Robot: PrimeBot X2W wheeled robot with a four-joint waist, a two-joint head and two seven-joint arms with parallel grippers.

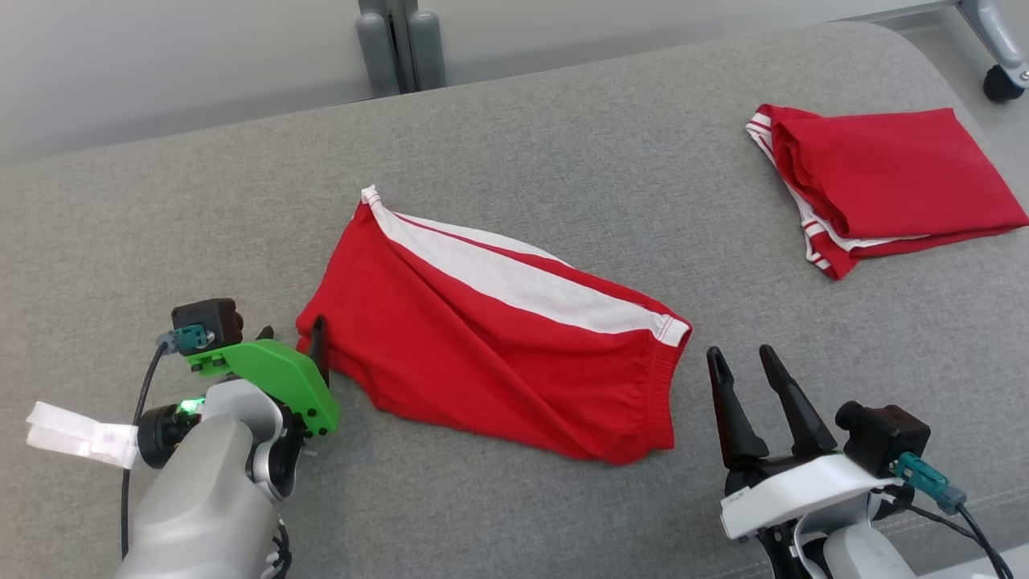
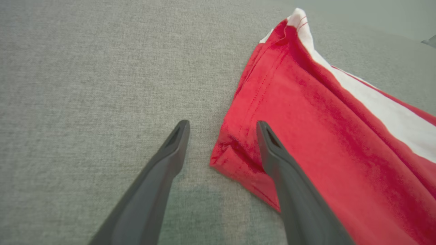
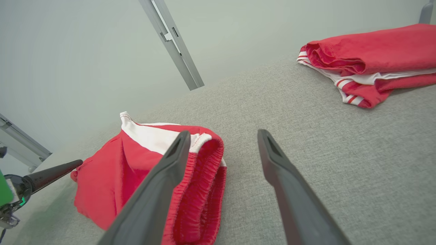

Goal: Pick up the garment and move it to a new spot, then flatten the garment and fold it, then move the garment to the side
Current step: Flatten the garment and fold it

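Garment (image 1: 490, 362) red with white stripe.

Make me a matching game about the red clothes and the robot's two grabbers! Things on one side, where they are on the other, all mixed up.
Things:
1. shorts
2. other garment
3. left gripper
4. right gripper

Places and states:
A. open, just right of the shorts
B. folded, far right
C. in the middle, red with a white band
D. open, at the shorts' left corner

Pairs: 1-C, 2-B, 3-D, 4-A
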